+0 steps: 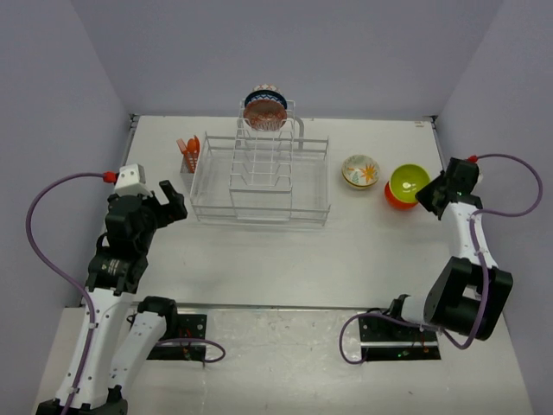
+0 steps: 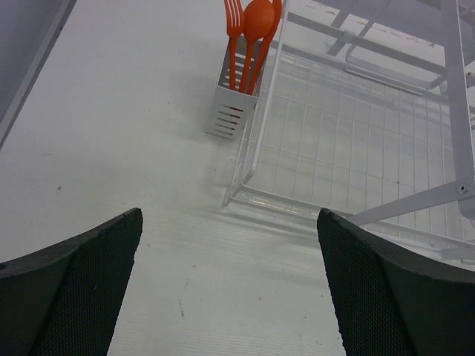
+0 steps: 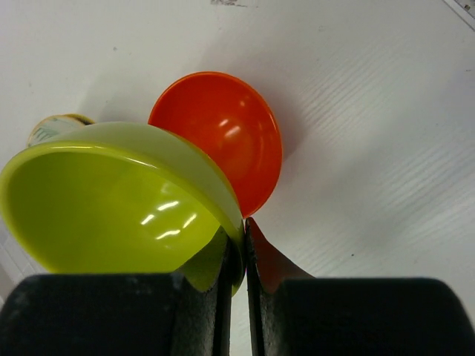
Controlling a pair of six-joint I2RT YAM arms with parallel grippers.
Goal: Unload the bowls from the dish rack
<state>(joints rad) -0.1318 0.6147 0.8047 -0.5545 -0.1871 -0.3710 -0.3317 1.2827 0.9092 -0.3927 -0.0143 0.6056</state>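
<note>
The right gripper point(image 3: 243, 239) had its two fingers pinched almost together on the near rim of the yellow-green bowl point(image 3: 111, 200), one finger inside the lip and one outside. The bowl was held tilted, its hollow facing left of the fingers. Just beyond the fingertips, the orange-red bowl point(image 3: 223, 133) sat on the white table point(image 1: 259, 259), partly covered by the yellow-green one; whether the two touched could not be told. Further past the fingers and to their left, a sliver of the cream floral bowl point(image 3: 52, 126) showed behind the yellow-green rim. The left gripper point(image 2: 230, 297) had its fingers spread wide with nothing between them, above bare table. Ahead of those fingers and slightly to their right lay the near corner of the dish rack point(image 2: 349, 148). A small slotted cup point(image 2: 231, 111) of orange utensils point(image 2: 252, 30) stood against the rack's outer side, straight ahead. The dark blue patterned bowl point(image 1: 265, 111) stood on edge in the rack's tall far section, well beyond both pairs of fingers.
</note>
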